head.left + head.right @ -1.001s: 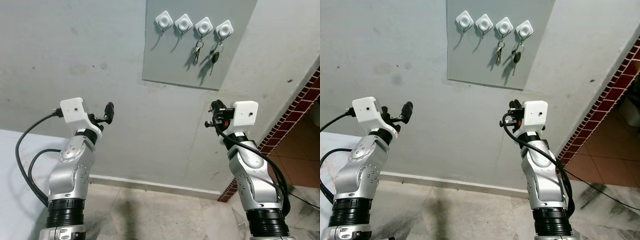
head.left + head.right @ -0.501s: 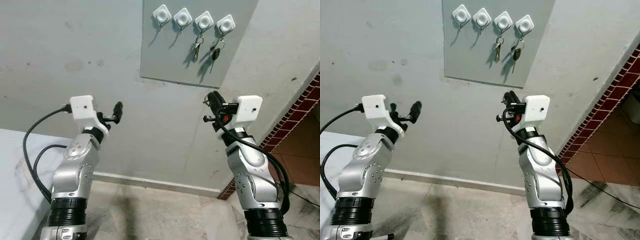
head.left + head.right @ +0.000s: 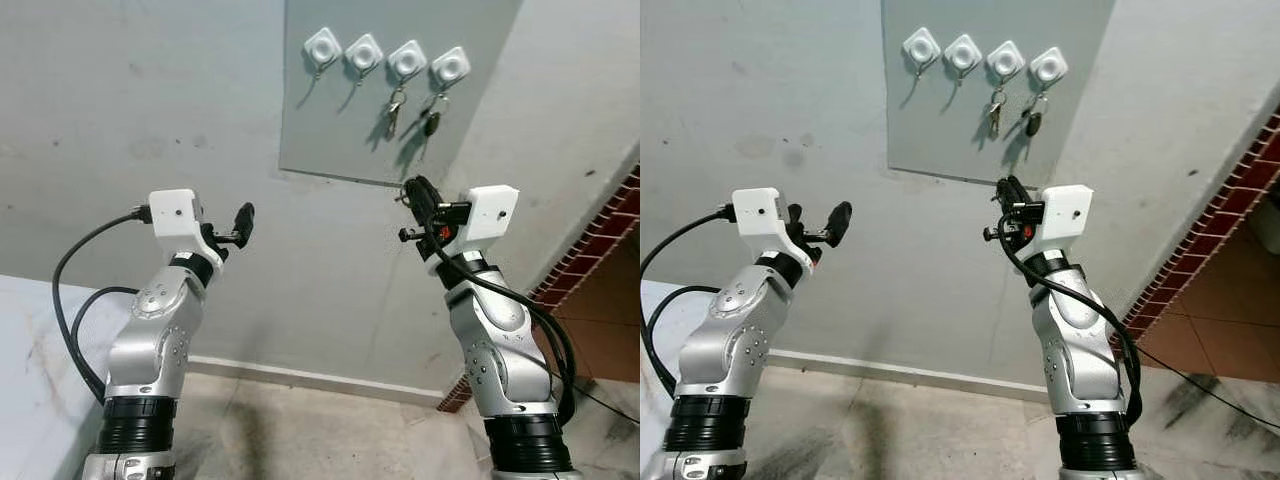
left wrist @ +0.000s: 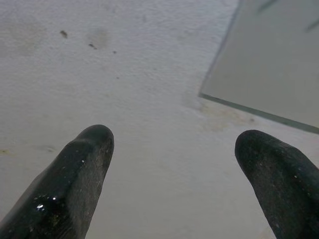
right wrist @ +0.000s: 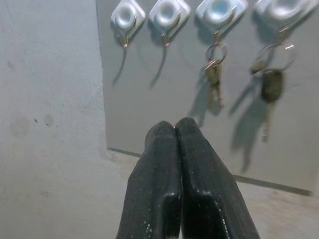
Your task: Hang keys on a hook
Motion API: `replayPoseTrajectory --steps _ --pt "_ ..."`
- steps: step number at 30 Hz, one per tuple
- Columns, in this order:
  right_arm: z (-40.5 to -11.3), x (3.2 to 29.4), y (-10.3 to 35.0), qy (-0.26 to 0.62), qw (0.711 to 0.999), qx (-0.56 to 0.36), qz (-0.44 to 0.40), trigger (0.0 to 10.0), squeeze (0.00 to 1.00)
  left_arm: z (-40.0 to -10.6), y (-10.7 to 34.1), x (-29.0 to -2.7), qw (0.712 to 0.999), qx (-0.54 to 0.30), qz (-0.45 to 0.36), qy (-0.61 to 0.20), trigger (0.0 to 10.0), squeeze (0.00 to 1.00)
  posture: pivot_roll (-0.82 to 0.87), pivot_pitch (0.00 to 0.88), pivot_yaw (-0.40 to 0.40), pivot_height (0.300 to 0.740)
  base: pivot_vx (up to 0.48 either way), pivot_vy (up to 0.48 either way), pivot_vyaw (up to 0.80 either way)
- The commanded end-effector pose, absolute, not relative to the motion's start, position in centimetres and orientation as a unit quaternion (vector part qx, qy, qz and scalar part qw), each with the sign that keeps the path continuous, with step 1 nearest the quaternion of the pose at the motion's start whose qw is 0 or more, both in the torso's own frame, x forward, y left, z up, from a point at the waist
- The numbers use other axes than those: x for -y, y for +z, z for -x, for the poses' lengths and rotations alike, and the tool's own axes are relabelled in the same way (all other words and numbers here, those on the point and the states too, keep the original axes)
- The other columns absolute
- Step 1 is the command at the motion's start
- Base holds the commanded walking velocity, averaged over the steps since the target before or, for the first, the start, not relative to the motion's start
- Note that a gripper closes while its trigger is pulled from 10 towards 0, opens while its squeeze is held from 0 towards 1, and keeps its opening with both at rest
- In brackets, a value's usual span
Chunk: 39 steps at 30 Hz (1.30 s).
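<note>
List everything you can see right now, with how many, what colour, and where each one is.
Grey rectangular wall panel: one, grey, on the pale wall.
White square hooks: four, white, in a row along the top of the panel.
Silver key on a ring: one, on the third hook from the robot's left.
Black-headed key bunch: one, on the fourth hook.
Red brick edging: one strip, red-brown, slanting at the robot's right.
Pale skirting strip: one, where the wall meets the floor.
Left claw: one, black, fingers open, raised toward bare wall left of the panel.
Right claw: one, black, fingers pressed together, just below the panel's lower edge.
</note>
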State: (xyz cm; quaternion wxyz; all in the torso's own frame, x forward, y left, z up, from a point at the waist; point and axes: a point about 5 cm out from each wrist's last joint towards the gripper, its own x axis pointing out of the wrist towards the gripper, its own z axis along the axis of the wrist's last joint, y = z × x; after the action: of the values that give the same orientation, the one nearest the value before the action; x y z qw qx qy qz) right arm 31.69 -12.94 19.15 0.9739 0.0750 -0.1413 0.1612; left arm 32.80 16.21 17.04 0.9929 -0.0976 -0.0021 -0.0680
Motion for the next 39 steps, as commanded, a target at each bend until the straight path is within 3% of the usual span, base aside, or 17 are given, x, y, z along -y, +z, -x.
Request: replayPoseTrajectory --steps 1,11,22,31,39 --pt "-31.7 12.9 19.9 0.167 0.971 0.155 -0.074 10.0 0.00 -32.7 17.6 -16.1 0.993 0.009 0.098 -0.067 10.0 0.00 0.01 0.008 -0.077 0.740 0.394 0.000 0.00" --pt "-31.7 12.7 19.9 0.174 0.970 0.152 -0.073 10.0 0.00 -32.6 17.6 -16.3 0.993 0.011 0.101 -0.062 10.0 0.00 0.02 0.007 -0.079 0.740 0.393 0.000 0.00" --pt "-31.7 12.7 19.6 0.182 0.971 0.141 -0.066 10.0 0.00 -32.5 17.9 -16.1 0.995 0.016 0.085 -0.045 10.0 0.00 0.02 0.000 -0.089 0.740 0.000 0.000 0.00" --pt "-31.7 11.7 19.4 0.226 0.964 0.125 -0.066 10.0 0.00 -32.0 19.7 -13.7 0.991 0.042 0.038 -0.117 10.0 0.00 0.02 0.000 -0.096 0.740 0.000 0.000 0.00" --pt "-31.7 9.5 20.9 0.306 0.939 0.135 -0.081 10.0 0.00 -31.8 21.1 -11.9 0.984 0.066 0.008 -0.165 10.0 0.00 0.03 0.000 -0.100 0.740 0.000 0.000 0.00"
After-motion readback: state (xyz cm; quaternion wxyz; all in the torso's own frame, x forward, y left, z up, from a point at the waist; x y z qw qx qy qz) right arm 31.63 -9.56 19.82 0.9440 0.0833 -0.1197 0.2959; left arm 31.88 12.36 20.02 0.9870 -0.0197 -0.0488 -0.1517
